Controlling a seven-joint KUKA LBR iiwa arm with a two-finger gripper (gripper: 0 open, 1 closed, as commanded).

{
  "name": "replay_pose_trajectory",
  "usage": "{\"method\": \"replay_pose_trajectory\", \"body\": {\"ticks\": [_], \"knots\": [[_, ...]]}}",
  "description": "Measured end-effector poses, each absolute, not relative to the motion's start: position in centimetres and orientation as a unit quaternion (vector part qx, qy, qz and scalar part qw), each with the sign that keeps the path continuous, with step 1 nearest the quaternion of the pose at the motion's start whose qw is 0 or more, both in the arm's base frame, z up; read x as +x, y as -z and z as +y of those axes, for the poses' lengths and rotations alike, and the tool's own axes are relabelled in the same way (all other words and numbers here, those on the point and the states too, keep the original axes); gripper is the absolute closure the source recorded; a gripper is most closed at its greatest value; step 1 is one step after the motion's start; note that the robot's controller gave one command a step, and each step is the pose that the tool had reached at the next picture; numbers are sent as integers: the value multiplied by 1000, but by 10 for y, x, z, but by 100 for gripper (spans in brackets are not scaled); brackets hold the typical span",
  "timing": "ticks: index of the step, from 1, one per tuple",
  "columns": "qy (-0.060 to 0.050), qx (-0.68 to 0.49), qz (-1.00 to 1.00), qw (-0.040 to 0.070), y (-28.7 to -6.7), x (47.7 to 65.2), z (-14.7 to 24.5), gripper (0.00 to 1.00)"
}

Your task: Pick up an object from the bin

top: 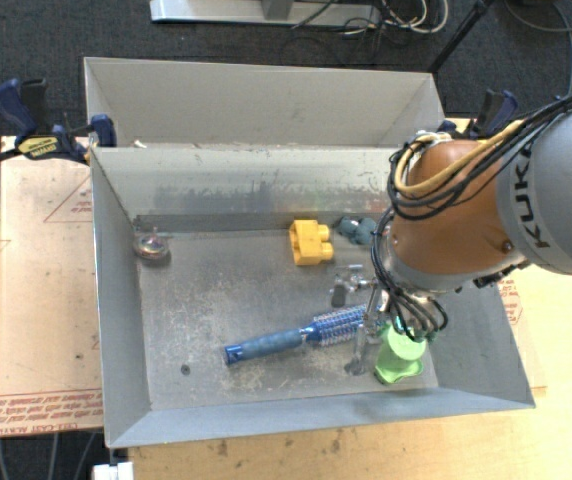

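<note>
Pincer (pixel 371 340) is hovering low between brush (pixel 286 340) and green piece (pixel 401 362), spread untellable; probably approaching, next needing centring and closing.

One readable mark from my station: the maker's name on the grey arm casing (pixel 558 193), at the right of the camera view. It is in dark block capitals, printed on the bare grey shell just beside the orange cover (pixel 456 218). The word runs lengthwise along the casing, so from where I watch it reads turned on its side. K, U, K come through plainly, which is the KUKA brand. The last letter lies up near the cables (pixel 486 148); I cannot make it out cleanly.
</note>
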State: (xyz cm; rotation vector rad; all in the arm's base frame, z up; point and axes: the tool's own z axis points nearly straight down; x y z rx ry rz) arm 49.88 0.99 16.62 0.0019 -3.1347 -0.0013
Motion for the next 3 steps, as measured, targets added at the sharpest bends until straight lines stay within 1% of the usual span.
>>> {"method": "replay_pose_trajectory", "body": {"ticks": [1, 2, 3], "knots": [[0, -95, -995, 2, -69, 532, -11, 0], [0, -95, -995, 1, -71, 532, -11, 100], [1, -66, -998, -4, -230, 514, 10, 100]]}}
